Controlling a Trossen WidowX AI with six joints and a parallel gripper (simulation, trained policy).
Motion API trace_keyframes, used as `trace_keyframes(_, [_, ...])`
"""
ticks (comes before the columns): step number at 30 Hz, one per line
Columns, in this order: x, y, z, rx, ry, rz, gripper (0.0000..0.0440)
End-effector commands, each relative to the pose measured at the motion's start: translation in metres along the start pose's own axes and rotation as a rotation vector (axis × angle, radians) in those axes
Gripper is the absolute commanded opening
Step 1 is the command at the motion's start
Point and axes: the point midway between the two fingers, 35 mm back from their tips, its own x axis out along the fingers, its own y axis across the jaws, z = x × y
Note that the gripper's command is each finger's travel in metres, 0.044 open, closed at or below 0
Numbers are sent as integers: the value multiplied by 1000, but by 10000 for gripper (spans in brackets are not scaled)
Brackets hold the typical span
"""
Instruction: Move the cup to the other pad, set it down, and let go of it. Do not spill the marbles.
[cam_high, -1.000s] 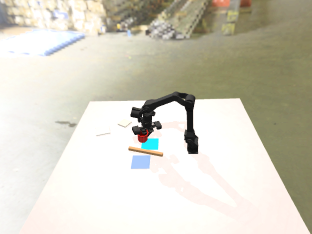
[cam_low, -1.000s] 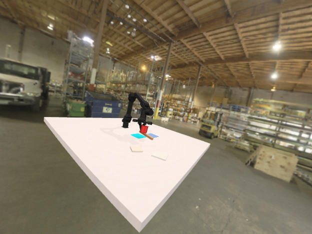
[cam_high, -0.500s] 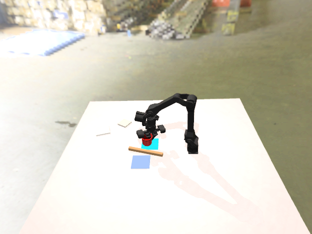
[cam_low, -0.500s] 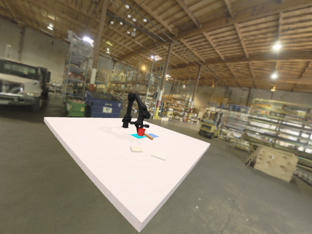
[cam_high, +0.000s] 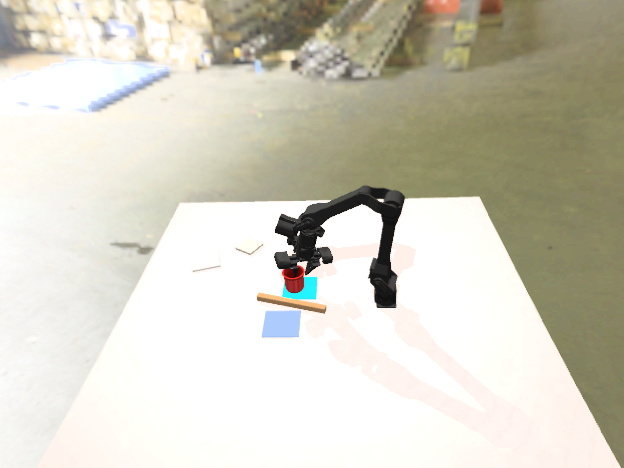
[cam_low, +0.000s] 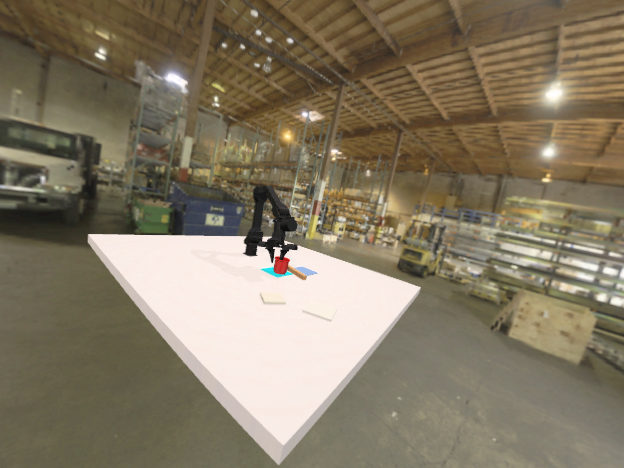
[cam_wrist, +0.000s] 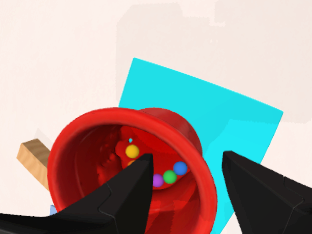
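Red cup (cam_high: 294, 282) (cam_low: 281, 265) (cam_wrist: 132, 116) at frame centre, marbles (cam_wrist: 170, 177) inside — on cyan pad (cam_high: 308, 288) (cam_low: 272, 271) (cam_wrist: 200, 95); end effector (cam_high: 302, 272) (cam_low: 276, 259) (cam_wrist: 187, 160) fingers apart — one inside the rim.

The wooden bar (cam_high: 291, 302) (cam_low: 296, 272) (cam_wrist: 35, 162) is lying between the two pads, blocking a low, straight passage.

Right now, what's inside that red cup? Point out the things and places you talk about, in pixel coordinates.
Inside the red cup (cam_high: 294, 284) (cam_low: 281, 266) (cam_wrist: 175, 122) you can see yellow, purple, green and blue marbles (cam_wrist: 170, 177). One finger of the gripper (cam_high: 303, 273) (cam_low: 277, 260) (cam_wrist: 187, 152) covers part of the inside, so others may be hidden.
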Motion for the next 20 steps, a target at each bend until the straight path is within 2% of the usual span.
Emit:
trace_keyframes(1, [-5, -1, 0, -3, -5, 24, 184])
trace_keyframes(16, [-41, -5, 8, 19, -51, 118, 271])
trace_keyframes(20, [-55, -4, 14, 24, -76, 148, 312])
